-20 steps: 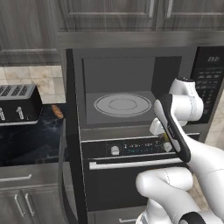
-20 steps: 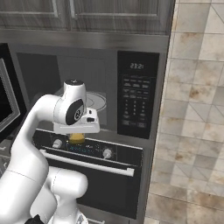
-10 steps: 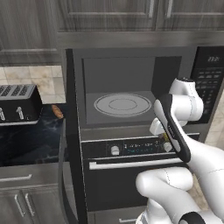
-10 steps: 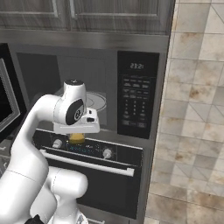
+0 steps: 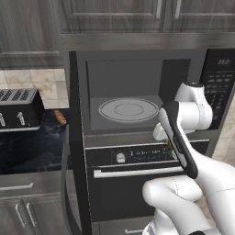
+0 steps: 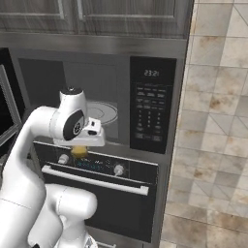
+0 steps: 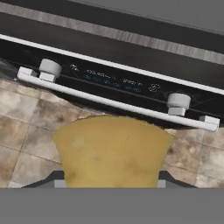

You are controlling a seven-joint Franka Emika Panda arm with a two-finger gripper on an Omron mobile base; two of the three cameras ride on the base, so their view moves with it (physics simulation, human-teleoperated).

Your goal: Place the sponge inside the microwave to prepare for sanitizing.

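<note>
left base view: microwave (image 5: 137,69) with door swung open to the left, round turntable (image 5: 129,110) bare in the cavity; arm's hand sits low at the right of the opening, in front of the oven (image 5: 137,183) panel; toaster (image 5: 18,109) on the bench (image 5: 32,137) at far left.

right base view: sponge (image 6: 79,151) hangs under the hand, below the cavity floor and in front of the oven controls, outside the microwave. risk: pushing straight in from this height would likely ram the sponge into the sill.

hand view: sponge (image 7: 113,151) held between the fingers, which are closed on it; oven handle (image 7: 118,105) and knobs beyond. risk: a soft block may squeeze out or snag on the frame, dropping to the floor (image 7: 26,131).
</note>
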